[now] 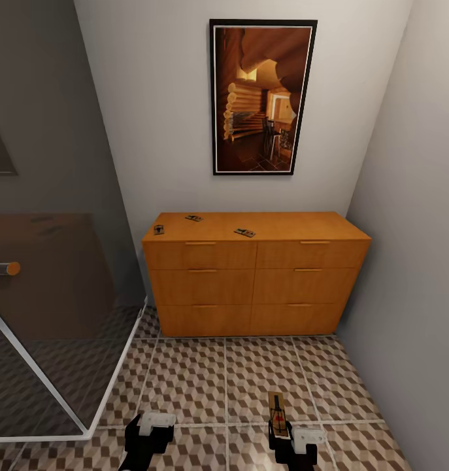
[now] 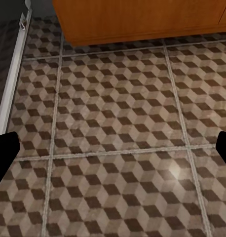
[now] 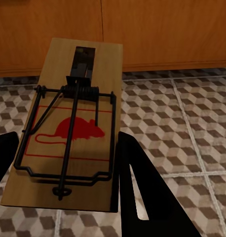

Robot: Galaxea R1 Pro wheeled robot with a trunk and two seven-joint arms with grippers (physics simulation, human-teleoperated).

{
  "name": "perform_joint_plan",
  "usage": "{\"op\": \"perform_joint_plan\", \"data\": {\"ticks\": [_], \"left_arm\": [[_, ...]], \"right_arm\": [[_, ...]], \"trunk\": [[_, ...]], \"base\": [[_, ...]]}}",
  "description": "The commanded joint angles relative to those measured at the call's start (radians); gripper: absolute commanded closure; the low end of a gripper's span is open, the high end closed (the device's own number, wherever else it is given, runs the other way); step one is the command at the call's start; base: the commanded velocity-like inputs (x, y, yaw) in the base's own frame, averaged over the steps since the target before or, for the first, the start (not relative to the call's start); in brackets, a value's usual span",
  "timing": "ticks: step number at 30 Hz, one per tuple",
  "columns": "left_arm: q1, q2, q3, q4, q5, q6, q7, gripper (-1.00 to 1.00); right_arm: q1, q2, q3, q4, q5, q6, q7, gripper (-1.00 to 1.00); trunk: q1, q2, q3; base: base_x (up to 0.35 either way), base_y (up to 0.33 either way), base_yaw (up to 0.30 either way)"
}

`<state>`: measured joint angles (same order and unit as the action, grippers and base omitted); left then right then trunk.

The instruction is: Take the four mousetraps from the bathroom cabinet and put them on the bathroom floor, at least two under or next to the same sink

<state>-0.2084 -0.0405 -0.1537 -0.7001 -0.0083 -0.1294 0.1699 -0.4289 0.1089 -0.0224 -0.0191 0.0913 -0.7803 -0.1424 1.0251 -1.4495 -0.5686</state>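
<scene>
Head view showed, nearest at about 5 o'clock, the right pincer [image 1: 284, 435] closed on one mousetrap [image 1: 277, 413], its tan board sticking forward past the fingers and held above the bathroom floor [image 1: 204, 379]. At about 7 o'clock the left pincer [image 1: 147, 437] hung over the same tiles with nothing in it, and in the left wrist view its two dark fingertips [image 2: 4, 153] stood far apart at the frame's edges over the cube pattern. In the right wrist view the held trap [image 3: 73, 123] lay flat between the fingers, red mouse mark up, with the wire bar and spring in plain sight. Past the open tiles, toward 12 o'clock, the cabinet [image 1: 253, 281] stood against the back wall with all drawers shut, and three more mousetraps lay on its flat top: one at the left edge [image 1: 159, 229], one behind it [image 1: 193, 218], one near the middle [image 1: 244, 232]. A framed picture [image 1: 263, 97] hung above, and a glass shower screen [image 1: 54, 314] ran along 9 o'clock. The traps looked light, stiff and thin, likely to slide on the smooth wooden surface; the safest hold seemed to be across the board's long bare edges, clear of the sprung wire, which I judged could snap if knocked.
</scene>
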Motion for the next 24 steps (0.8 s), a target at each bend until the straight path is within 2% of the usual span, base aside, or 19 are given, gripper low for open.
{"op": "perform_joint_plan", "data": {"ticks": [1,24], "left_arm": [[-0.001,0.001,-0.004,0.001,-0.001,-0.003,0.008,-1.0],[-0.001,0.001,-0.004,0.006,-0.001,-0.003,0.008,-1.0]], "right_arm": [[-0.001,0.0,-0.002,0.001,0.008,-0.002,-0.005,1.0],[-0.001,0.0,-0.002,0.001,0.008,-0.002,-0.005,1.0]], "trunk": [[0.0,0.0,-0.001],[0.0,0.0,-0.001]], "base": [[0.0,0.0,0.0],[0.0,0.0,0.0]]}}
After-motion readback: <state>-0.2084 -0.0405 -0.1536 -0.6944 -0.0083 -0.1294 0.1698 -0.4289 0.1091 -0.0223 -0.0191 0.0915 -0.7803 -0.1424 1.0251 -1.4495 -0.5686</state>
